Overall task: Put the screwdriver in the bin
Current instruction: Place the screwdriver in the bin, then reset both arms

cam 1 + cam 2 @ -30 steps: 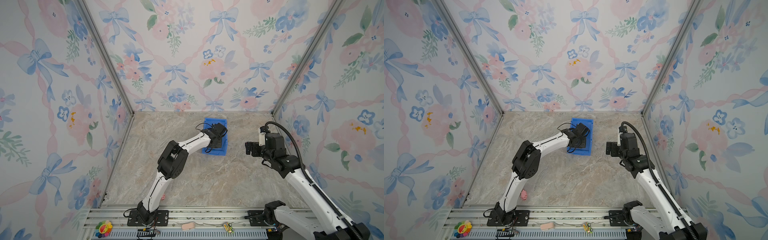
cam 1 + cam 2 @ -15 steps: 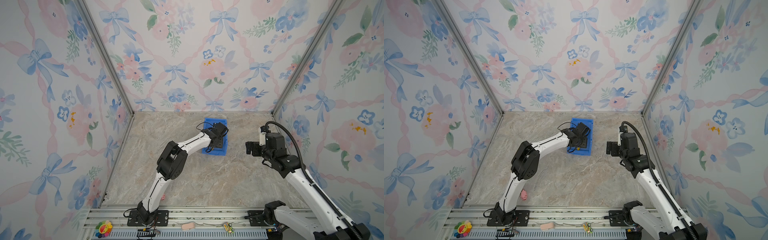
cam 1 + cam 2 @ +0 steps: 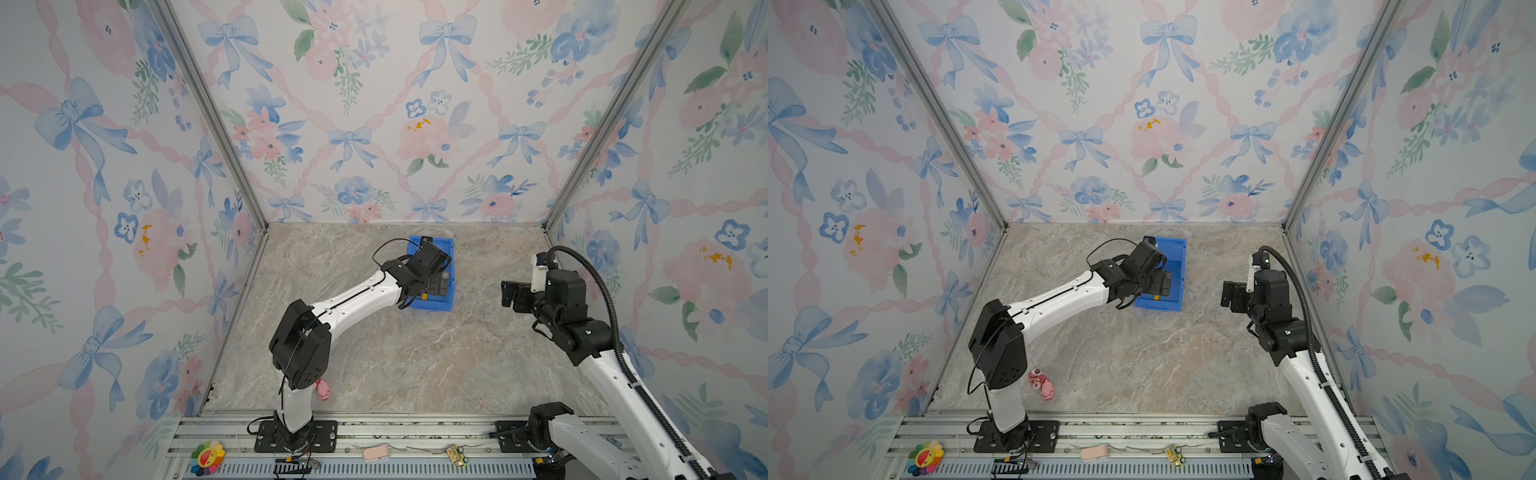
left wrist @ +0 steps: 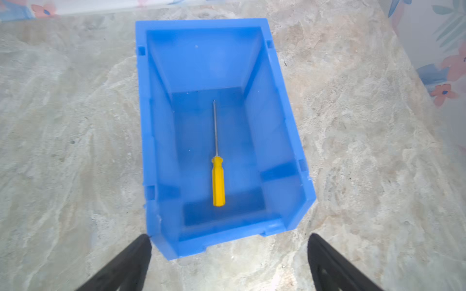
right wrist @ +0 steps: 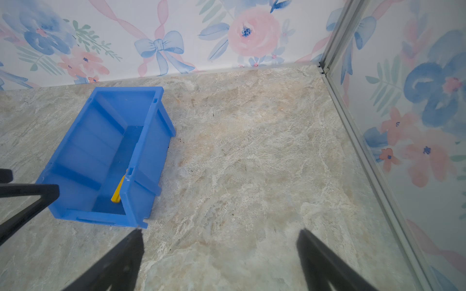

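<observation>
Far to my left, a small pink toy (image 3: 1042,384) is lying on the marble-patterned tabletop (image 3: 1142,365), just beside my left arm's base.

I am reaching my left arm out toward the back of the table and holding my left gripper (image 4: 228,238) above the low front lip of the blue bin (image 4: 156,126). Its jaws are standing wide apart, gripping nothing; in the left wrist view the two black fingers (image 4: 136,254) are framing the bin's front corners without touching it.

The bin is sitting flat on the tabletop, near the back wall, and in both top views my left gripper (image 3: 436,284) is covering much of its opening. It is holding one thing: the screwdriver (image 4: 218,176). The screwdriver is lying flat on the bin's floor, running lengthwise down the middle, apart from both side walls. Its yellow handle is pointing toward the low front lip and its thin silver shaft toward the tall back wall. In the right wrist view only the handle's end (image 5: 117,192) is showing over the bin's near wall (image 5: 148,151).

Further right, I am holding my right gripper (image 5: 220,233) over bare tabletop, well apart from the bin, its jaws spread wide and gripping nothing.
</observation>
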`<action>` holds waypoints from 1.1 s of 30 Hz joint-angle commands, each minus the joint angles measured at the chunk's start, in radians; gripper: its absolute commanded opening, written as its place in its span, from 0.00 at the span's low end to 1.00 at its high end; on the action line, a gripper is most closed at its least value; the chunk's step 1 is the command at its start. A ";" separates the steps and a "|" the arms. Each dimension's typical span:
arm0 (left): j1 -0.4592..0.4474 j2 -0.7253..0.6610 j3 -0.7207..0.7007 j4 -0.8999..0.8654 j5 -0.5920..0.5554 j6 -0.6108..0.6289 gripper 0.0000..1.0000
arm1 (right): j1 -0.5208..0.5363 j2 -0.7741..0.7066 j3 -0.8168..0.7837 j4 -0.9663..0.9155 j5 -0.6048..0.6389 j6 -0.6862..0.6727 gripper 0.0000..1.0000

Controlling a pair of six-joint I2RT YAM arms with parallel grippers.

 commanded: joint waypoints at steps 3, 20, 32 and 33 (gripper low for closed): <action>0.011 -0.111 -0.184 0.056 -0.147 0.064 0.98 | -0.047 -0.014 -0.071 0.041 -0.007 0.045 0.97; 0.157 -0.553 -0.694 0.157 -0.456 -0.119 0.98 | -0.115 -0.159 -0.387 0.211 0.159 -0.030 0.97; 0.261 -0.830 -1.030 0.435 -0.583 0.172 0.98 | -0.143 -0.096 -0.511 0.371 0.158 -0.063 0.97; 0.261 -0.854 -1.062 0.478 -0.586 0.209 0.98 | -0.143 -0.100 -0.519 0.382 0.150 -0.062 0.97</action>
